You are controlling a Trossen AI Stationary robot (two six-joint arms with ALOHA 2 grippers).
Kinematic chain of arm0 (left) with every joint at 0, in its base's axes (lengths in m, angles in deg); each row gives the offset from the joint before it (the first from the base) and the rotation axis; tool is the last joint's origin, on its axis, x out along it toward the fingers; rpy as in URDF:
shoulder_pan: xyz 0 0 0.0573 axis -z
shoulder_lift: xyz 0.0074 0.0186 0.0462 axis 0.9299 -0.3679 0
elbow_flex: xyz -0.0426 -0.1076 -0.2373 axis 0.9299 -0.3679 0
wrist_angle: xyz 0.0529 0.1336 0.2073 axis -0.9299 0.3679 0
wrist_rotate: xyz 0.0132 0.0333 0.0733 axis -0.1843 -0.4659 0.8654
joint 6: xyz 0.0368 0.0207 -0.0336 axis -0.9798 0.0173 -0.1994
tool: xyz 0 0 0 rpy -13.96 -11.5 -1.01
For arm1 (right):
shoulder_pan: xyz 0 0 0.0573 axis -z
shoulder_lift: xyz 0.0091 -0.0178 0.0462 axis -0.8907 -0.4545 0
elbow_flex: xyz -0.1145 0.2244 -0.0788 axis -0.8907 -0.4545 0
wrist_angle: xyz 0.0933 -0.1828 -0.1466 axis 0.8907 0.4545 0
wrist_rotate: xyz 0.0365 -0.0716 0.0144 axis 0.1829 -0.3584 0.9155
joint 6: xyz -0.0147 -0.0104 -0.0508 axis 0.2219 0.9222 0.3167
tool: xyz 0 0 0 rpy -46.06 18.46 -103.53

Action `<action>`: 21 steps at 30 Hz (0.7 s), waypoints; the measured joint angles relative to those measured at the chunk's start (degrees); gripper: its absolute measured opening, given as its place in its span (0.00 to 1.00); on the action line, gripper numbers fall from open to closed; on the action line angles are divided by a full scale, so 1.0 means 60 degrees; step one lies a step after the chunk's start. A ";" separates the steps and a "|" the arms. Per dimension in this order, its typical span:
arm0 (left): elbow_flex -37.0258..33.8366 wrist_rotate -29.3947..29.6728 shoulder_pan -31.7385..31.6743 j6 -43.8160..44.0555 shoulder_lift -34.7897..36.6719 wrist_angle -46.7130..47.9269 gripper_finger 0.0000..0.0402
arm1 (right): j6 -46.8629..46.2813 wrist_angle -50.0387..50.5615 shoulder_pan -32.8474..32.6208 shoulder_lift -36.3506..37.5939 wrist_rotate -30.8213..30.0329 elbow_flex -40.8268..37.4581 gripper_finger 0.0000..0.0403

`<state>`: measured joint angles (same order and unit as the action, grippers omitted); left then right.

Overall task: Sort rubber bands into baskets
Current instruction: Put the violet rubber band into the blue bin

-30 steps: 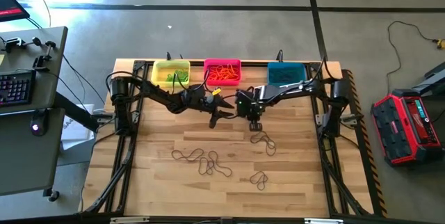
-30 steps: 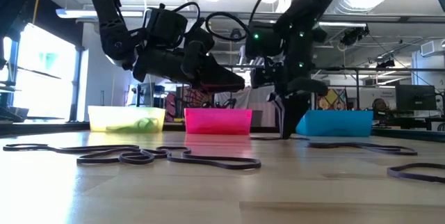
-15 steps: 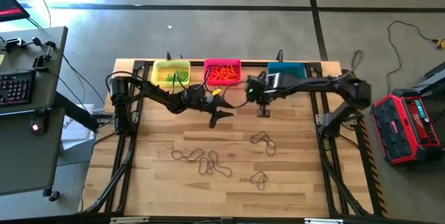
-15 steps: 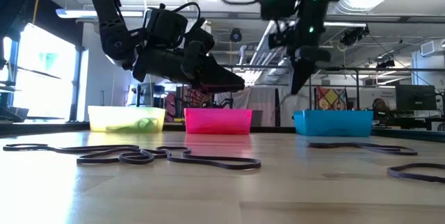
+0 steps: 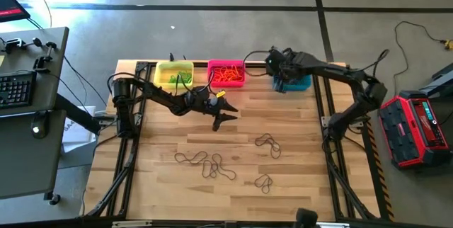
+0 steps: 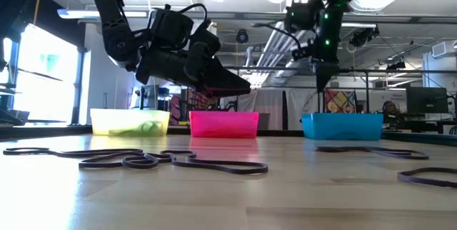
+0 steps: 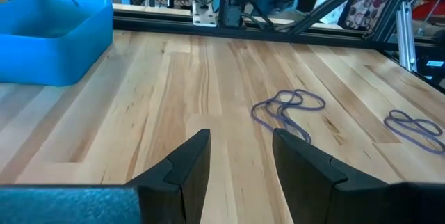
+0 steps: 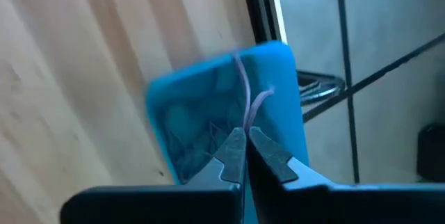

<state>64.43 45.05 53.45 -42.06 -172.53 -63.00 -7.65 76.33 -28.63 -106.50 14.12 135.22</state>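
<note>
Three baskets stand along the far edge: yellow [image 5: 175, 74], pink [image 5: 226, 72] and teal [image 5: 299, 82]. My right gripper [image 8: 243, 144] is shut on a thin rubber band and hangs over the teal basket [image 8: 208, 106], well above it in the low view [image 6: 319, 80]. Dark rubber bands lie loose on the table in clusters [image 5: 205, 163], [image 5: 267, 143], [image 5: 263, 182]. My left gripper [image 7: 240, 151] stands open above the table's middle [image 5: 225, 118] with nothing between its fingers. My right gripper pinches a thin rubber band between its two fingertips. A narrow loop of the band [image 8: 245, 102] reaches out past the tips. The fingers slant downward over the teal basket. The band is lifted clear of the table and hangs slack over the basket's inside.
The yellow basket holds green bands and the pink one orange bands. A cluster of bands [image 7: 288, 106] lies ahead of my left gripper. The table's black frame rails [image 5: 322, 107] run along its sides. Bare wood lies between the baskets and the loose bands.
My right gripper has risen from the table beside the middle cluster of bands and travelled toward the far edge and right, ending over the teal basket. It has turned and tipped on the way and stayed shut. The thin band has come up with it, clear of the table.
</note>
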 joint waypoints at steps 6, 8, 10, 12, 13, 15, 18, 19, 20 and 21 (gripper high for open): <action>0.0000 -0.0008 0.0002 -0.0448 0.0563 0.0728 0.37 | 0.0878 -0.0059 0.1038 -0.0466 0.0663 -0.0004 0.00; 0.0000 -0.0052 0.0023 -0.0681 0.0886 0.1212 0.37 | 0.1066 -0.0190 0.1278 -0.0693 0.0699 -0.0007 0.00; 0.0000 -0.0059 0.0072 -0.0842 0.1243 0.1746 0.37 | 0.1149 -0.0255 0.1500 -0.0935 0.0830 -0.0007 0.00; 0.0000 -0.0071 0.0142 -0.0955 0.1576 0.2283 0.37 | 0.1215 -0.0346 0.1659 -0.1176 0.0957 -0.0007 0.00; 0.0000 -0.0073 0.0184 -0.1008 0.1732 0.2550 0.37 | 0.1250 -0.0381 0.1734 -0.1285 0.0975 -0.0007 0.00; 0.0000 -0.0076 0.0283 -0.1119 0.2024 0.3043 0.37 | 0.1313 -0.0499 0.1871 -0.1483 0.1005 -0.0011 0.00; -0.0021 -0.0080 0.0442 -0.1264 0.2364 0.3419 0.37 | 0.1313 -0.0569 0.2113 -0.1673 0.1423 -0.0011 0.00; -0.0132 -0.0077 0.0485 -0.1260 0.2462 0.3363 0.37 | 0.1313 -0.0573 0.2205 -0.1731 0.1632 -0.0011 0.00; -0.0266 -0.0080 0.0539 -0.1249 0.2534 0.3287 0.37 | 0.1312 -0.0570 0.2297 -0.1791 0.1839 -0.0011 0.00; -0.0413 -0.0080 0.0581 -0.1199 0.2590 0.3074 0.37 | 0.1308 -0.0572 0.2369 -0.1843 0.1986 -0.0011 0.00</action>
<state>61.95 44.57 56.94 -49.25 -156.99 -44.55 0.20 72.90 -14.42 -117.55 26.04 135.16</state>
